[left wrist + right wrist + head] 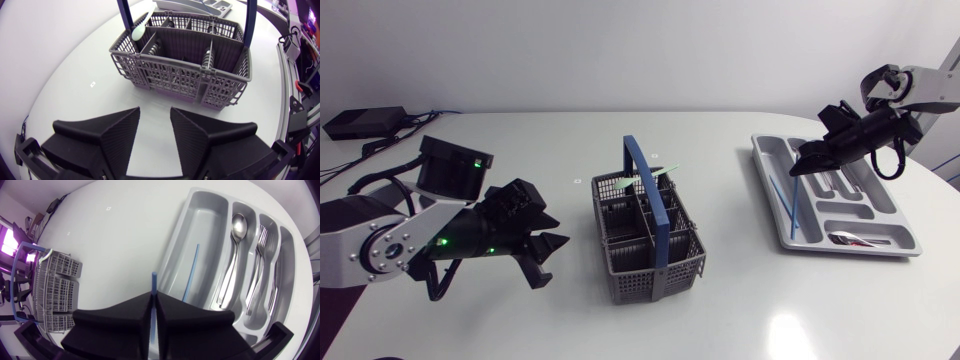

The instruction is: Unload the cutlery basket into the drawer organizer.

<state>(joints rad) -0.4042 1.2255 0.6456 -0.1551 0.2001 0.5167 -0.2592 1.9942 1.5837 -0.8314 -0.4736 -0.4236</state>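
The lower part of the thin blue straw (153,282) hangs below the right gripper (154,296), whose 2 fingers are clenched on it from both sides; a long length of it sticks out. In the head view this gripper hangs at the upper right, over the far-left part of the grey drawer organizer (205,235).

Dark pieces stand in the cutlery basket (640,280), at the centre of the frame, but the mesh walls and dividers make them hard to tell apart. A pale green spoon (140,25) leans out of 1 far corner, beside the blue handle (655,200).

The left gripper (155,120) sits at the lower left, low over the white table (740,300), its fingers released and spread, grasping nothing, the basket ahead of it.

The organizer's long outer compartment holds a 2nd blue straw (190,272); the next holds a metal spoon (235,255), then forks (260,265). A small item (855,238) in the cross compartment at the lower right is too unclear to name.
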